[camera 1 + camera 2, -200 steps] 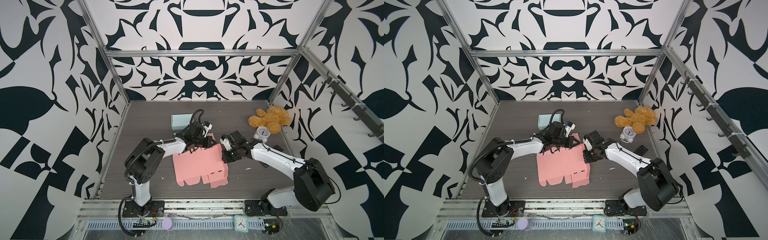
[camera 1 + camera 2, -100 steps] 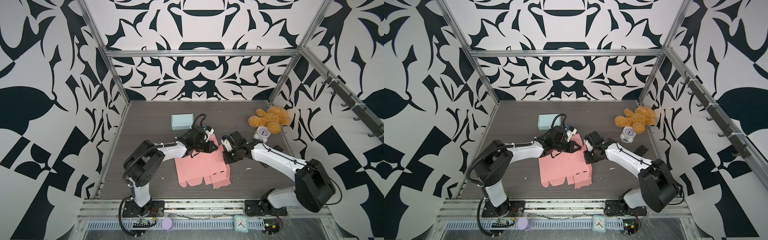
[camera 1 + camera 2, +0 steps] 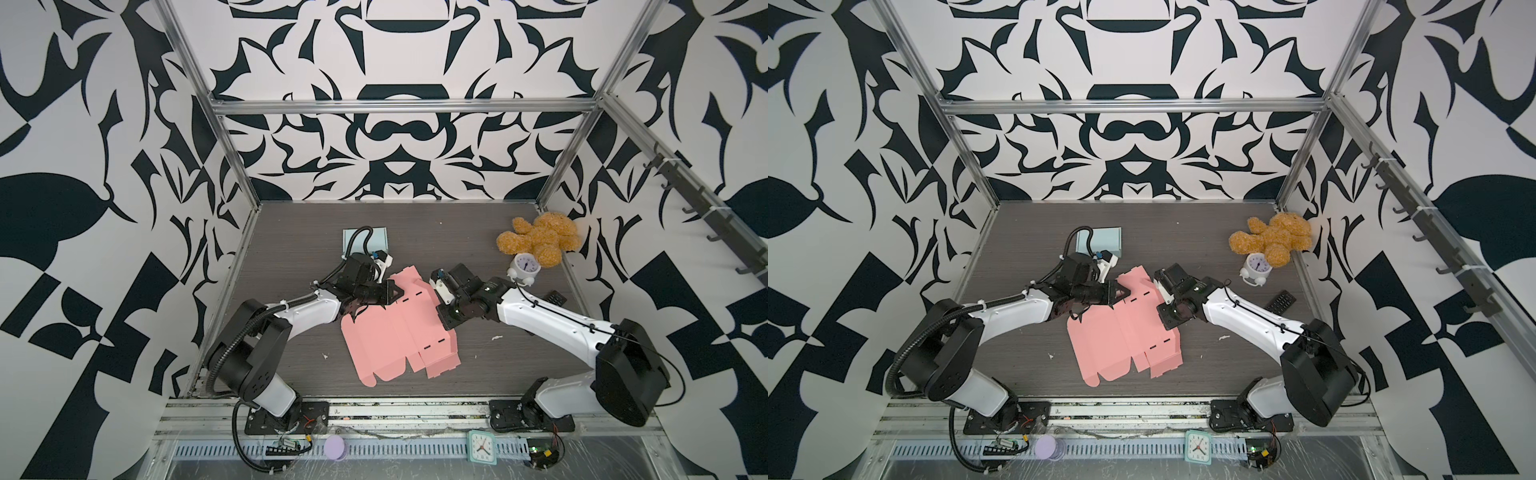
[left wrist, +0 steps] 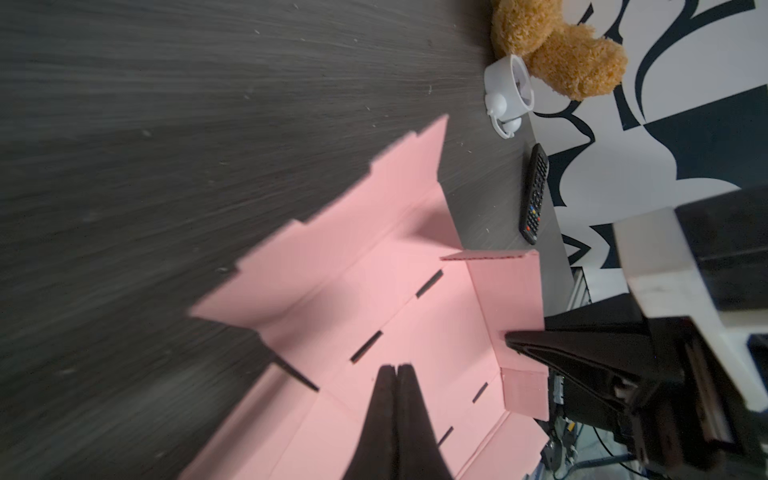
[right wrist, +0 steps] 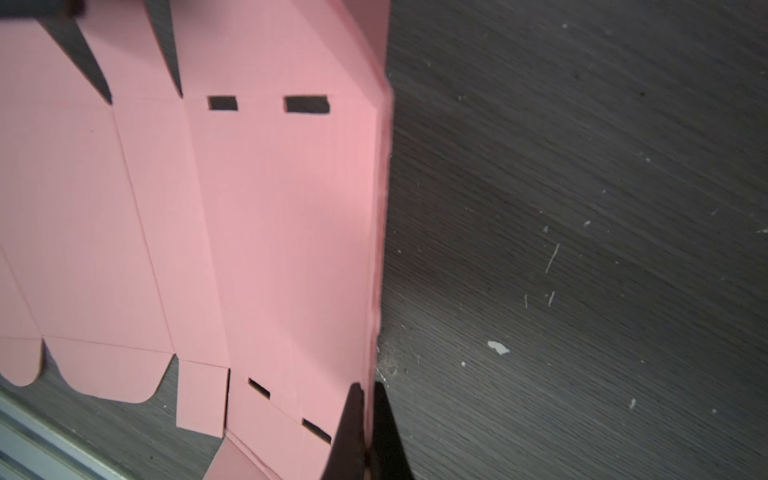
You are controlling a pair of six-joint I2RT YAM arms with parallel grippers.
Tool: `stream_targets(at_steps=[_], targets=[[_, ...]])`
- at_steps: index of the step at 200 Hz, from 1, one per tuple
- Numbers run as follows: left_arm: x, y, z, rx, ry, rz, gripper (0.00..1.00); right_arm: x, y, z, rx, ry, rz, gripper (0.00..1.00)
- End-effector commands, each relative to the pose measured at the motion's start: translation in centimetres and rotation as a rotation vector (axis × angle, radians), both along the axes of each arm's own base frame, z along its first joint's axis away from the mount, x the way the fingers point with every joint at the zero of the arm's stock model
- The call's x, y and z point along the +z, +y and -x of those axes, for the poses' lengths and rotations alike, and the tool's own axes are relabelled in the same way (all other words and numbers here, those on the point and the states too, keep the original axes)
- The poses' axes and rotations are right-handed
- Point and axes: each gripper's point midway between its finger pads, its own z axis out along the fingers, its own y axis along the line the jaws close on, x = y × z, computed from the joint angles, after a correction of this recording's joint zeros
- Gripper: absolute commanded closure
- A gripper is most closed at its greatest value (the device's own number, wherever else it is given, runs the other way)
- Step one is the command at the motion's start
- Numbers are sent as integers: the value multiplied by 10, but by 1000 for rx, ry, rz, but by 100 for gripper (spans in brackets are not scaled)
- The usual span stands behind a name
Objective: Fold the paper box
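In both top views the pink paper box (image 3: 399, 336) (image 3: 1125, 332) is lying as a mostly flat, unfolded sheet in the middle of the dark desk (image 3: 291, 249), with both arms reaching in over its far end. The left claw (image 3: 397, 293) is pointing across the sheet's far left corner, and the right claw (image 3: 448, 323) is sitting at the sheet's right edge. A light blue box (image 3: 378, 239) is lying behind the left arm. A teddy bear (image 3: 536, 241), a white alarm clock (image 3: 524, 266) and a black remote (image 3: 555, 297) are sitting near the right wall. In the left wrist view the left claw (image 4: 395, 370) is showing its fingers pressed fully together with nothing between them, over the slotted sheet (image 4: 374, 291). Whether the tips are touching the paper cannot be told. Beyond them one side flap is standing up. In the right wrist view the right claw (image 5: 365, 388) is pinching the raised, folded edge of the sheet (image 5: 249, 228), with one finger on each side of it.
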Motion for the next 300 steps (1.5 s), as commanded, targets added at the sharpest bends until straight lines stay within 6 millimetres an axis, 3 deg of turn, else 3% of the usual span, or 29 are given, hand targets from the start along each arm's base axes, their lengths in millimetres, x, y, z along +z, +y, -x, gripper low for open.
stream_targets(at_steps=[1, 27, 44, 141, 211, 300], targets=[[-5, 31, -1, 40, -6, -85, 100, 12, -1, -8, 16, -51, 36, 100], [-13, 62, -11, 114, 30, -85, 100, 15, 2, -12, 25, -68, 47, 100], [-20, 69, -15, 121, 56, -78, 100, 18, 4, -13, 36, -79, 56, 100], [-37, 53, -16, 50, 106, -44, 100, 21, 12, -16, 73, -96, 95, 100], [-29, 42, 0, 13, 90, -33, 100, 21, 14, -19, 89, -106, 128, 100], [-29, 27, 27, -29, 96, -39, 100, 37, 18, -30, 106, -173, 175, 100]])
